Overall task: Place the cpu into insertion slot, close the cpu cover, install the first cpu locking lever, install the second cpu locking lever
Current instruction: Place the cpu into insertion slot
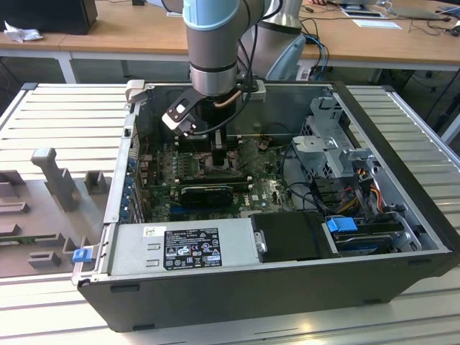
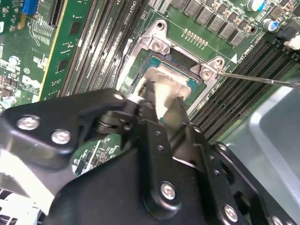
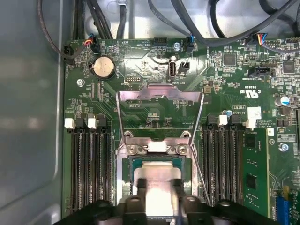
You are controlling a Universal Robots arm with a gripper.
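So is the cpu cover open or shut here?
Open. The cpu cover is swung back from the insertion slot, leaving the cpu with its pale face uncovered.

Here's a robotics lab: a robot arm [image 1: 212, 43] reaching into an opened computer case [image 1: 287, 287] on a ribbed metal workbench [image 1: 65, 115], with wooden desks [image 1: 122, 32] and trailing cables [image 1: 320, 50] at the far side.

Bright, even overhead room light turns the ribbed worktop [image 1: 402, 108] pale in the exterior view, while the arm shades the motherboard [image 1: 273, 190] deep inside the open case [image 1: 287, 287]. In the second wrist view the cpu [image 2: 164, 84] glares almost white against the gripper [image 2: 164, 98], a dark mass with dull glints on its screws. In the first wrist view the cpu cover [image 3: 159, 96] carries a soft sheen.
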